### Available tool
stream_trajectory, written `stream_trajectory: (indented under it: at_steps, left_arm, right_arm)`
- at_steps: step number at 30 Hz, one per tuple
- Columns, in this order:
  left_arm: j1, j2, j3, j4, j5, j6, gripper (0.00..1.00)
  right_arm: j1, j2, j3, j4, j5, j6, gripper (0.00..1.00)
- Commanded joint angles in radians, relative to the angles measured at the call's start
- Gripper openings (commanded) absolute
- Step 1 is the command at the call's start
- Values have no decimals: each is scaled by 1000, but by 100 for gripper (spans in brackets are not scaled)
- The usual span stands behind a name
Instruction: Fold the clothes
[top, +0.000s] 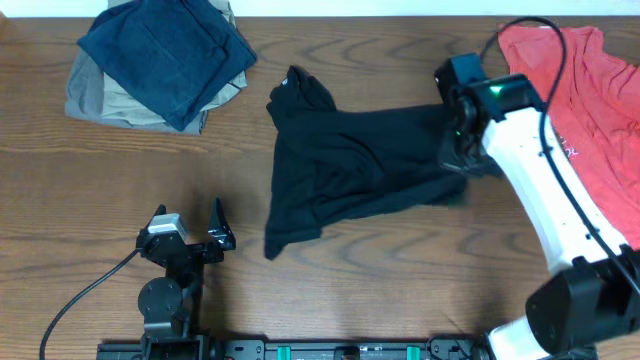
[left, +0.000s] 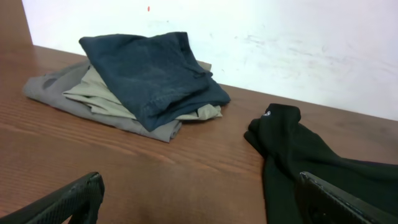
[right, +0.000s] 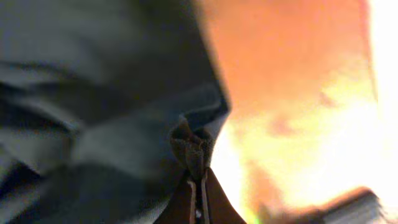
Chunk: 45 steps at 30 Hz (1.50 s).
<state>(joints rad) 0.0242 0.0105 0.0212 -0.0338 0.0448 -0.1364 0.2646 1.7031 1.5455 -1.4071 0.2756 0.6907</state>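
The clothes are one black garment (top: 350, 165) lying crumpled across the middle of the wooden table. In the left wrist view, one end of the garment (left: 298, 149) shows a small white mark. My right gripper (top: 458, 150) is at the garment's right edge, shut on a pinched fold of black fabric (right: 193, 146); in the right wrist view the gripper (right: 200, 186) has its fingertips pressed together on the cloth. My left gripper (top: 188, 210) stands open near the front left, apart from the garment, with bare table between its fingers (left: 81, 196).
A folded pile with a navy blue garment (top: 165, 50) on top of khaki ones (left: 93, 93) sits at the back left. A coral-red shirt (top: 595, 90) lies at the back right, beside the right arm. A white wall (left: 280, 37) bounds the far edge.
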Motion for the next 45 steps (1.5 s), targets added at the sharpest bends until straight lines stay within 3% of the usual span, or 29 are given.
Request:
stream_trajectory:
  at_steps: [1, 9, 15, 17, 19, 27, 29, 30, 32, 37, 45]
  left_arm:
    - [-3, -5, -17, -37, -24, 5, 98]
    - [-3, -5, -17, -37, -24, 5, 98]
    - [-3, -5, -17, -37, -24, 5, 98]
    - [-3, -5, -17, -37, -24, 5, 98]
    - [-3, -5, -17, -37, -24, 5, 98]
    - [-3, -5, -17, -37, -24, 5, 98]
    - [-3, -5, -17, -37, -24, 5, 98]
    - [-3, -5, -17, -37, -24, 5, 98]
    - [-3, -5, -17, -37, -24, 5, 98]
    - [-3, -5, -17, -37, -24, 5, 98]
    - [-3, -5, -17, -37, -24, 5, 98]
  right_arm:
    - [-18, -40, 10, -71, 122, 125, 1]
    - [-24, -48, -18, -165, 124, 129, 1]
    - [-22, -48, -123, -151, 117, 222, 2]
    - [-22, -48, -171, -128, 111, 222, 8]
    - [-22, -48, -234, -93, 112, 222, 31]
    - [-63, -48, -373, 34, 92, 251, 33]
    - [-83, -50, -373, 48, 85, 251, 38]
    - [-93, -50, -373, 55, 74, 250, 49]
    - [-111, -50, -373, 79, 37, 225, 99]
    - [-126, -50, -373, 156, -58, 96, 99]
    - [-212, -50, -373, 301, -103, 93, 99]
